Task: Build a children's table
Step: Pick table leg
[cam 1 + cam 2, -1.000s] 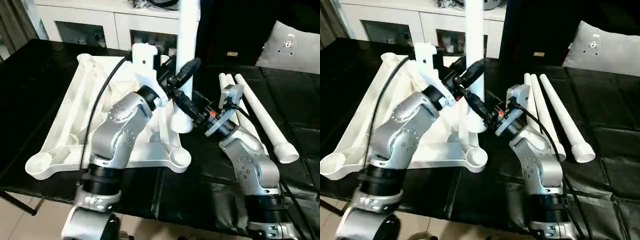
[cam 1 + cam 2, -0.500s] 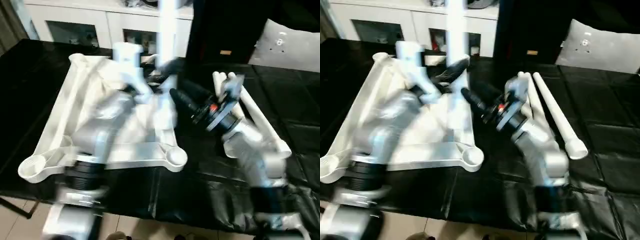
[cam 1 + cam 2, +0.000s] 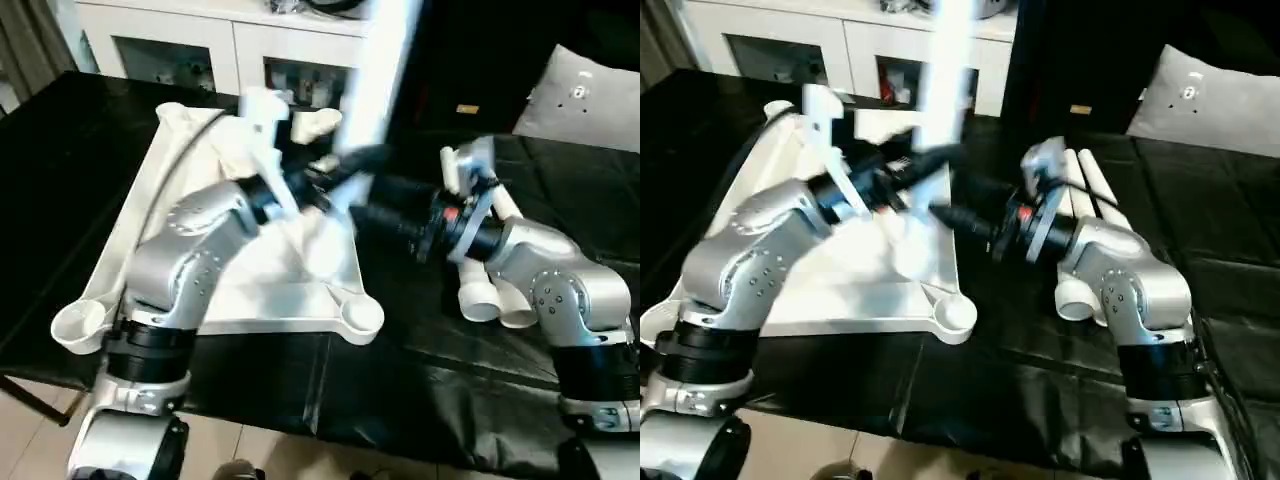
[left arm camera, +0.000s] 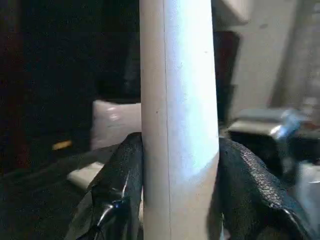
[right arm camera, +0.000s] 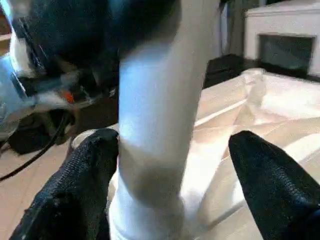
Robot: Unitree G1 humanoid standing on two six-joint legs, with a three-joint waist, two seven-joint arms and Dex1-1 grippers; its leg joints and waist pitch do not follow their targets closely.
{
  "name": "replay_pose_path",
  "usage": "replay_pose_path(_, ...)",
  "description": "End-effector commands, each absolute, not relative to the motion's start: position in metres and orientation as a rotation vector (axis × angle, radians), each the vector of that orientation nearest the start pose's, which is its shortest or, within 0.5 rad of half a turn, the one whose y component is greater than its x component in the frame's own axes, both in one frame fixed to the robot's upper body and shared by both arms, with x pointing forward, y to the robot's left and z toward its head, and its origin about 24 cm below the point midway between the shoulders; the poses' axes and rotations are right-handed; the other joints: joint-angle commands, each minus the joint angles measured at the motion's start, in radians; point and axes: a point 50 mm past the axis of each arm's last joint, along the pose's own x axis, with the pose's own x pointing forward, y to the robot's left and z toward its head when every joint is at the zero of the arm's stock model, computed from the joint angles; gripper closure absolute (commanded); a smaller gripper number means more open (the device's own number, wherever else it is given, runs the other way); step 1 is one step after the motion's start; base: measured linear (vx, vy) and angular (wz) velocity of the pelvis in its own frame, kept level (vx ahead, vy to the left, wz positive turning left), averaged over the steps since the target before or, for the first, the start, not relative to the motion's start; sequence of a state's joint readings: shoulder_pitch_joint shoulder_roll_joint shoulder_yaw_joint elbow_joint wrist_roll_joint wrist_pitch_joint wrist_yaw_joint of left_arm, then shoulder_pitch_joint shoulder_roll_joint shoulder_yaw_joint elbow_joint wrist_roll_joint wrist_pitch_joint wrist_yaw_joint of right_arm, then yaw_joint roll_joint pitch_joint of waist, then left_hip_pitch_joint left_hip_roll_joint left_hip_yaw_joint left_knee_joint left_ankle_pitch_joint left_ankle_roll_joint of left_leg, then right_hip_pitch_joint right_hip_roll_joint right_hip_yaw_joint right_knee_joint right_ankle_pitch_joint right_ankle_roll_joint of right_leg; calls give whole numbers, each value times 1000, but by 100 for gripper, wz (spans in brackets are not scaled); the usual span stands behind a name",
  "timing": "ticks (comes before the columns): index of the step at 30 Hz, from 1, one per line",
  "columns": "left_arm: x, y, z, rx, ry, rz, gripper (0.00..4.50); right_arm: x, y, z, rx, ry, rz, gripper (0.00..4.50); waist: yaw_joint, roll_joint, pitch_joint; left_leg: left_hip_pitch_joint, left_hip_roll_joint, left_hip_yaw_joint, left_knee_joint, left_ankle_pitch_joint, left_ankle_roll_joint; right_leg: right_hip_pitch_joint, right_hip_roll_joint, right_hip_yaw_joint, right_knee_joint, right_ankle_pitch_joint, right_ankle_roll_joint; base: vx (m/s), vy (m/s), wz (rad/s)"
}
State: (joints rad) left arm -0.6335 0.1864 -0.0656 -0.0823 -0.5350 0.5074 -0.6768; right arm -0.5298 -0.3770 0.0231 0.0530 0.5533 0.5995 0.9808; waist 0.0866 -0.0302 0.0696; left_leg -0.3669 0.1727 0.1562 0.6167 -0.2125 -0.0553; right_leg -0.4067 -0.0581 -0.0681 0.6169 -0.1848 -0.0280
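1. Top (image 3: 240,270) lies underside up on your black-covered desk (image 3: 60,180), ribs showing, with round sockets at its near corners (image 3: 362,318).
2. One leg (image 4: 177,125) stands upright over the top's right side, near the middle of that edge; its foot is blurred, so you cannot tell from the head views whether it sits in a socket.
3. Your left tool (image 4: 177,200) is clamped on that leg, one black finger (image 4: 117,195) pressed to each side of the tube.
4. Your right tool (image 5: 175,195) has its fingers (image 5: 265,185) spread wide; the leg stands between them, close by one finger and clear of the other, so it grips nothing.
5. Spare legs (image 3: 490,300) lie side by side on the desk to the right of the top, partly under your right forearm, open ends toward you.
6. Beyond the desk you see a white cabinet (image 3: 190,45) with glass doors, and a grey cushion (image 3: 585,100) at far right.
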Motion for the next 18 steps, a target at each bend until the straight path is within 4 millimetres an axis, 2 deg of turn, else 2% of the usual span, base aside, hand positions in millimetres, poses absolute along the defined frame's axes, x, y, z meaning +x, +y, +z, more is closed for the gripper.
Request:
replay_pose_path(1,302,71,203,-175,-212,-1149,264,304,-130,149,175,107,1256,71,0,-17,-75,2,52,-3,-68,-21,51,67,-88,55,-63,-159,-196,0,0,0)
replay_pose_path(6,299,67,207,-196,-225,-1181,264,301,-126,148,185,120,1308,119,3,-21,-77,3,52,-4,-67,-9,53,66,-87,55,-63,-166,-184,0,0,0)
replay_pose_path(7,298,67,207,-196,-225,-1188,264,301,-125,147,186,122,1309,119,4,-20,-77,3,52,-4,-67,-5,54,65,-87,55,-61,-159,-185,0,0,0)
replay_pose_path(9,295,65,207,-194,-227,-1210,264,301,-124,146,191,126,1313,151,3,-20,-78,3,53,-5,-67,7,55,64,-85,54,-59,-135,-193,0,0,0)
replay_pose_path(11,293,64,207,-193,-228,-1226,264,301,-123,144,200,136,1319,152,3,-21,-79,3,53,-5,-66,12,57,66,-86,54,-57,-122,-199,0,0,0)
replay_pose_path(12,293,63,208,-193,-228,-1228,264,301,-123,143,201,138,1321,158,4,-19,-78,3,53,-5,-66,13,57,66,-87,54,-56,-117,-202,0,0,0)
replay_pose_path(13,293,63,208,-194,-228,-1229,264,301,-122,143,203,140,1322,187,4,-20,-78,3,52,-4,-66,10,58,66,-86,54,-57,-119,-201,0,0,0)
replay_pose_path(16,293,62,208,-196,-231,-1234,264,300,-122,141,212,148,1328,199,4,-20,-78,2,52,-5,-66,2,52,68,-86,54,-59,-134,-195,0,0,0)
replay_pose_path(18,292,60,209,-199,-234,-1249,264,299,-122,139,219,156,1329,231,5,-17,-78,4,52,-5,-66,-4,47,66,-85,54,-60,-143,-193,0,0,0)
